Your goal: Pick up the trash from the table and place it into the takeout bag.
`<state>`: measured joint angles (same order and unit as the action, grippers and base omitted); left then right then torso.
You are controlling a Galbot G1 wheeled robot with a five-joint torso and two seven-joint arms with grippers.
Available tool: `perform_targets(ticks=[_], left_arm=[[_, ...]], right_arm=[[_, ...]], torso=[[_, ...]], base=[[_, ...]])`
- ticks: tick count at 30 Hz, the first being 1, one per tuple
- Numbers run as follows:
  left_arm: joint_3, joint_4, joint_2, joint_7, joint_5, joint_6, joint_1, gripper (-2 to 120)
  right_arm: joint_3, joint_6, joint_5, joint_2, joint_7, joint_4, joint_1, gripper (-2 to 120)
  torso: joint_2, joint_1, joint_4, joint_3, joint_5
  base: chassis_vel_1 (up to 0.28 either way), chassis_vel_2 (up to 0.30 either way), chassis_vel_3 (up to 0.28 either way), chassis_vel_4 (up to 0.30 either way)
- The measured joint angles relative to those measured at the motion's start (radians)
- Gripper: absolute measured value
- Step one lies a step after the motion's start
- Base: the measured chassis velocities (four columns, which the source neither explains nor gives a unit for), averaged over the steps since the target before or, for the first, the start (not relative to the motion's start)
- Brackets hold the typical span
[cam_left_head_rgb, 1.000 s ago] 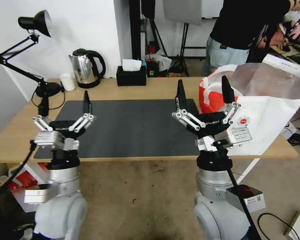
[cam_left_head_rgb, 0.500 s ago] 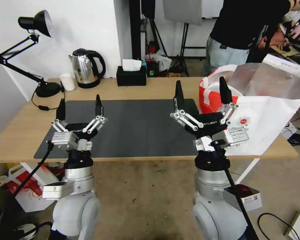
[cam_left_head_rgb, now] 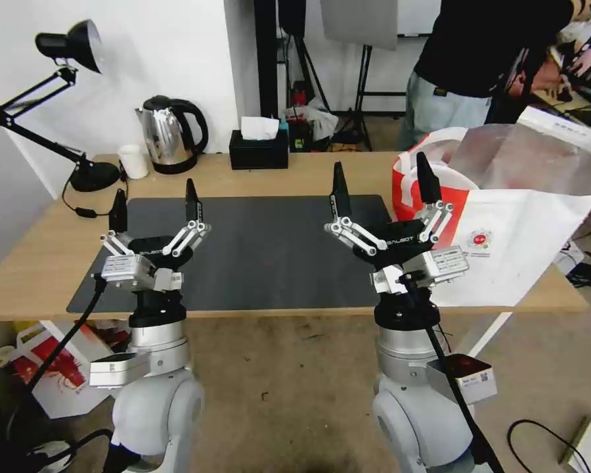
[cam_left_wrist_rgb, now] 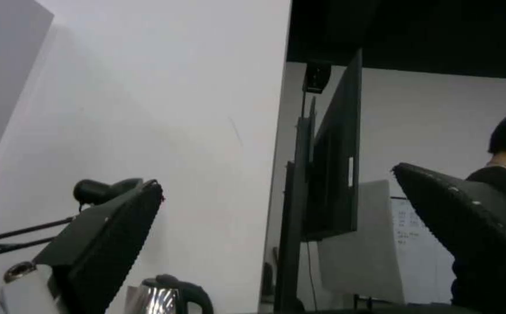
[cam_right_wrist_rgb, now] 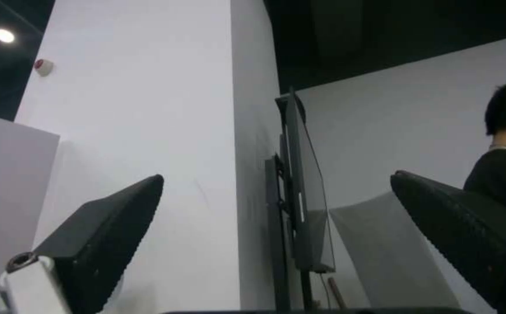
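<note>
Left claw (cam_left_head_rgb: pixel 154 197) agape above mat edge (cam_left_head_rgb: pixel 98 276)

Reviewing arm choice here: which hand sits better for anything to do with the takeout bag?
Probably the right hand: it hangs open beside the takeout bag, while the open left hand is across the table.

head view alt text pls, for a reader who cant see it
Two robot arms point upward at the near edge of a light-wood table, the left gripper and right gripper both open and empty above a dark grey mat. A red and white takeout bag stands at the table's right end; a desk lamp, kettle, small white cup and black tissue box line the far edge.
</note>
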<state>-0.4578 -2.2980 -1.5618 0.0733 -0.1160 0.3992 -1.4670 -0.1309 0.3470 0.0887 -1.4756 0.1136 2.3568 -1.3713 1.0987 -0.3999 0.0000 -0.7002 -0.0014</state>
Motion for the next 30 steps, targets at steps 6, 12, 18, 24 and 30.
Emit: perform_targets(ticks=[6, 12, 18, 24, 30], left_arm=[[-0.006, -0.006, 0.006, -0.001, 0.000, 0.000, 0.000, 100], [-0.007, -0.012, 0.006, -0.004, 0.004, 0.002, -0.004, 100], [0.004, -0.011, 0.011, -0.006, 0.004, 0.001, -0.006, 100], [0.011, -0.006, 0.017, -0.007, -0.001, 0.000, -0.001, 100], [0.011, -0.004, 0.019, -0.007, -0.004, -0.003, 0.008, 100]], right_arm=[[0.002, 0.000, 0.001, -0.007, 0.000, -0.003, 0.002, 100], [0.010, 0.003, 0.019, -0.016, 0.004, -0.007, -0.001, 100], [0.006, 0.006, 0.027, -0.016, 0.010, -0.002, -0.010, 100], [0.005, 0.011, 0.035, -0.017, 0.011, -0.003, -0.017, 100], [0.010, 0.017, 0.058, -0.023, 0.015, -0.008, -0.025, 100]], torso=[[0.000, 0.000, -0.0001, 0.000, -0.0001], [0.000, 0.000, 0.0000, 0.000, -0.0001], [0.000, 0.000, 0.0000, 0.000, -0.0001], [0.000, 0.000, 0.0000, 0.000, 0.0000], [0.000, 0.000, 0.0000, 0.000, -0.0001]], base=[[0.000, 0.000, 0.000, 0.000], [0.000, 0.000, 0.000, 0.000], [0.000, 0.000, 0.000, 0.000], [0.000, 0.000, 0.000, 0.000], [0.000, 0.000, 0.000, 0.000]])
